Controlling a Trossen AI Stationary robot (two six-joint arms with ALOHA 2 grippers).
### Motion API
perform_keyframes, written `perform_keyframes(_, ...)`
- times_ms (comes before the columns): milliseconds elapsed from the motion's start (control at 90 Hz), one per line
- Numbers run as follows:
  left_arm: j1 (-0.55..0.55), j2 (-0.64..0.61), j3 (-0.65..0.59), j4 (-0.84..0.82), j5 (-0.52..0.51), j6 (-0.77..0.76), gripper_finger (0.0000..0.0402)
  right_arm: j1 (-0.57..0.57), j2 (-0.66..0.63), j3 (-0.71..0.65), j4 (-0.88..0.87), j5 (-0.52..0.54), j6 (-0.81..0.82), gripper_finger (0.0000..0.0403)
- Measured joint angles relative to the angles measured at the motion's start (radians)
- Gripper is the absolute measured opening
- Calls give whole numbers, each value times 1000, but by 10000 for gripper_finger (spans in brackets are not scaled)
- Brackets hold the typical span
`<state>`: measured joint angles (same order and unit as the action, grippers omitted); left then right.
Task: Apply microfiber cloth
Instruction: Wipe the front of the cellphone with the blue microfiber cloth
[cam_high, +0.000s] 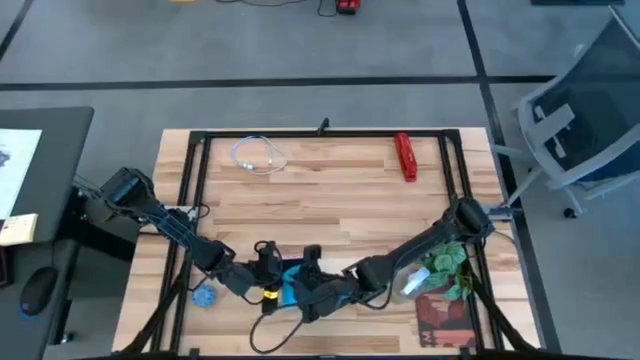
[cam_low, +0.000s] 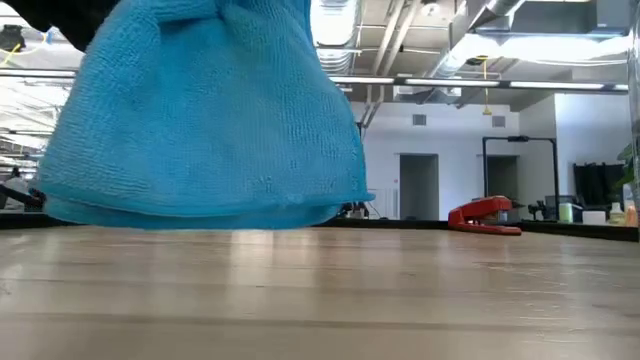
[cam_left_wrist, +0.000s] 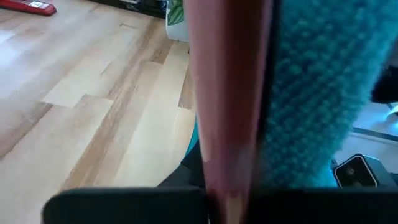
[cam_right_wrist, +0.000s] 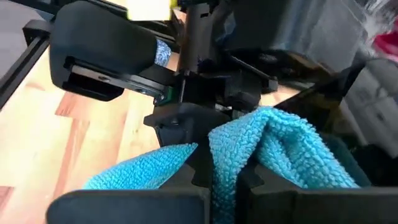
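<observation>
wooden table (cam_high: 330, 200) filling most of the high view, framed by black rails. two dark arms reaching in from either side and meeting at the near edge, middle of the table. bright sky-blue microfiber cloth (cam_low: 200, 120) bunched between them there, draped down with its lower hem hanging above the wood in the low view, mostly hidden under the wrists from above, only a blue sliver showing (cam_high: 291, 280). right gripper (cam_right_wrist: 214, 171) closed on a raised fold of the cloth (cam_right_wrist: 273, 149), fabric pinched between its two dark fingers. left gripper (cam_high: 268, 282) right against the cloth from the other side, blue weave pressed close beside its finger (cam_left_wrist: 230, 112) in the left wrist view; open or closed there, cannot tell. dark red book or mat (cam_high: 440, 318) lying at the near right corner. green leafy plant (cam_high: 448, 262) just beside the right arm's forearm, with a pale clear bottle (cam_high: 412, 282) next to it. red stapler (cam_high: 405, 156) far back on the right, well apart from the arms. coiled pale cable (cam_high: 258, 155) far back on the left. small round blue disc (cam_high: 205, 296) near the left arm, at the near left.
</observation>
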<state>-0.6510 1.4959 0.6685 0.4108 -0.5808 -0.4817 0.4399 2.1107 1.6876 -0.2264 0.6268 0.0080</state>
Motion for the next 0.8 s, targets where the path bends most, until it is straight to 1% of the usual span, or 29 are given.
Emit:
perform_keyframes(100,0,-14,0,-13,0,8,4,9,-2,1,-54,-7,52,0)
perform_keyframes(322,-5,-18,0,-35,1,10,4,41,2,-3,-164,13,101,0)
perform_keyframes(467,-6,-23,0,-28,-14,5,4,55,4,-8,-290,6,164,0)
perform_keyframes(544,-12,-31,14,14,8,-12,4,65,18,-20,-387,38,191,0)
perform_keyframes(656,-15,-29,9,-3,8,-20,4,82,12,-16,-435,57,253,0)
perform_keyframes(800,-4,-29,8,3,-49,-54,4,138,4,-9,-449,52,306,0)
